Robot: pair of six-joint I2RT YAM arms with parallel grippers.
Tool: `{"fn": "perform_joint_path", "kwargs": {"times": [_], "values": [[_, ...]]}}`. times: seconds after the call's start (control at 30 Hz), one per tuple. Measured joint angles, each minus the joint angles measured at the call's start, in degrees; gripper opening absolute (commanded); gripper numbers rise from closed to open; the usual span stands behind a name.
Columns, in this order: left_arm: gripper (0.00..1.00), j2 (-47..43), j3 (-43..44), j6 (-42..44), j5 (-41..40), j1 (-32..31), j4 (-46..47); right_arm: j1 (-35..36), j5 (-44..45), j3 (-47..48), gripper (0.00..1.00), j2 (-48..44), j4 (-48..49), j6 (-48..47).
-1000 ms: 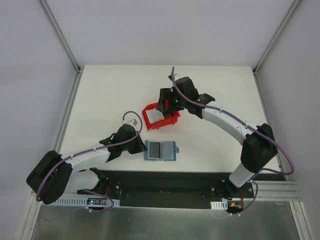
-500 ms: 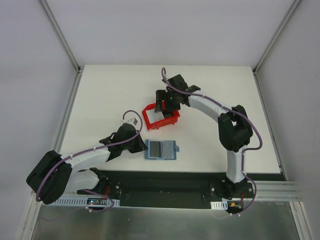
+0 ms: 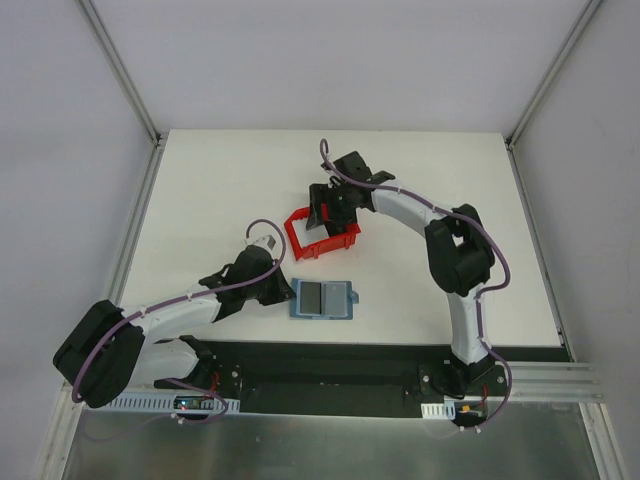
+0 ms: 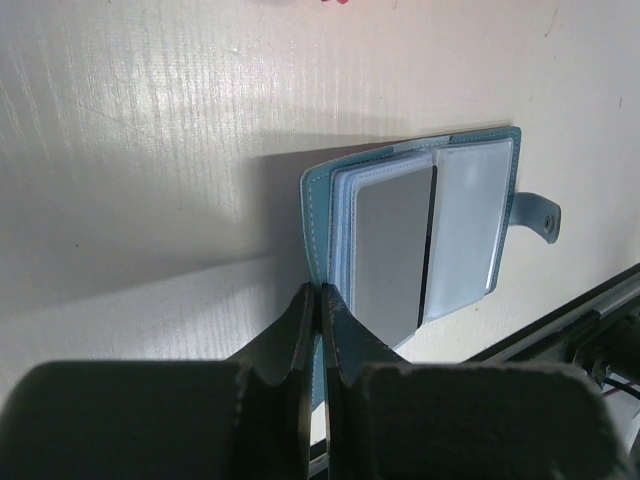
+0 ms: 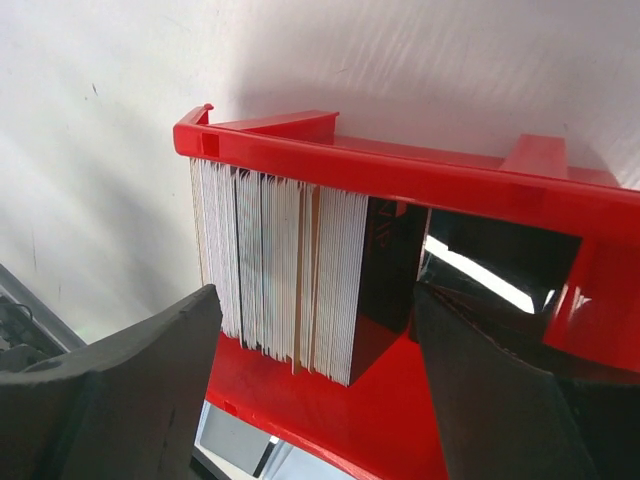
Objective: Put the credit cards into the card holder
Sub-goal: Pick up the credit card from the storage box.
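The holder point(image 3: 322, 300) lies open on the bench point(image 3: 200, 200), with its clasp tab point(image 4: 535, 215) at its 3 o'clock side and a grey card point(image 4: 392, 250) in one pocket. The left hand point(image 4: 318, 298) sits at the holder's 9 o'clock, closed tight, fingertips point(image 4: 298, 325) touching the cover's edge; whether they pinch it I cannot tell. At the holder's 12 o'clock stands a red bin point(image 5: 380, 168) with the cards point(image 5: 275, 265) on edge inside. The right hand point(image 5: 312, 300) is spread wide, one finger on each side of the stack, gripping nothing.
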Motion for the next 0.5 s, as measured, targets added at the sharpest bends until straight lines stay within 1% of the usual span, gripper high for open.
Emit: {"fn": "perform_joint_path", "kwargs": {"times": [0.23, 0.5], "values": [[0.00, 0.0, 0.1, 0.0, 0.0, 0.0, -0.4, 0.0, -2.6, 1.2, 0.79, 1.6, 0.0, 0.0], [0.00, 0.4, 0.2, 0.0, 0.0, 0.0, -0.4, -0.3, -5.1, 1.7, 0.71, 2.0, 0.0, 0.0]]}}
